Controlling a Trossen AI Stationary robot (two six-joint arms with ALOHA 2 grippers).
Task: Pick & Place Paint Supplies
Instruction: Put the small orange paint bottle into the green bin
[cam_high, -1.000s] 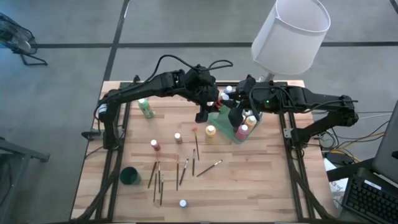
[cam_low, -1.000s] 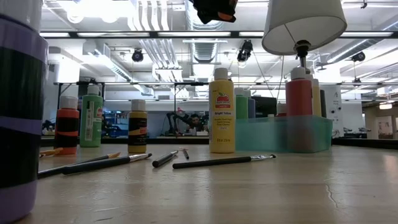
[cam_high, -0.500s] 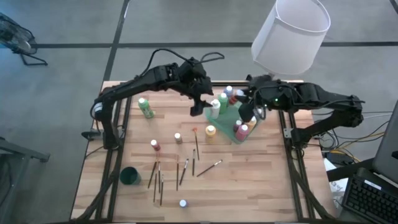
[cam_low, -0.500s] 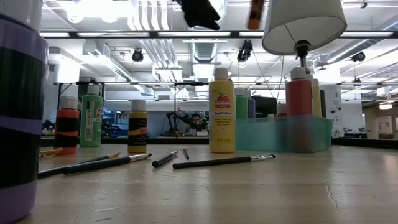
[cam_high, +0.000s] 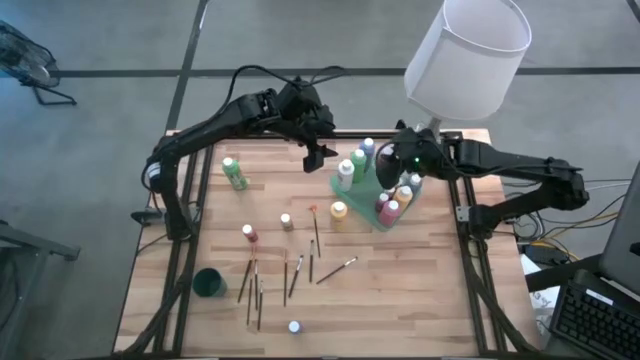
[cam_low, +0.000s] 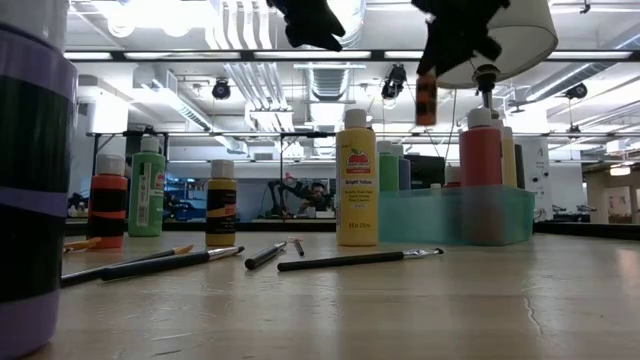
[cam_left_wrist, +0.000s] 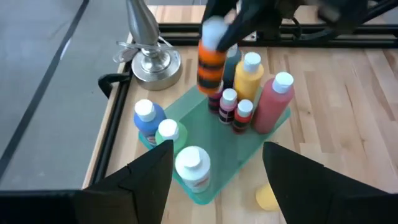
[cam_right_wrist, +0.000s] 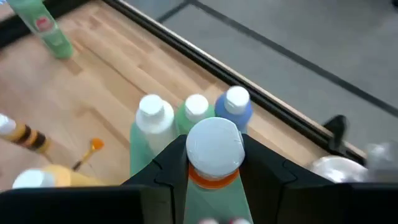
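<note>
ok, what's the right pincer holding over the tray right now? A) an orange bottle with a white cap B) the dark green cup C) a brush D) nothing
A: the right pincer is shut on an orange bottle with a white cap, carried above the green tray; the left pincer is open and empty.
</note>
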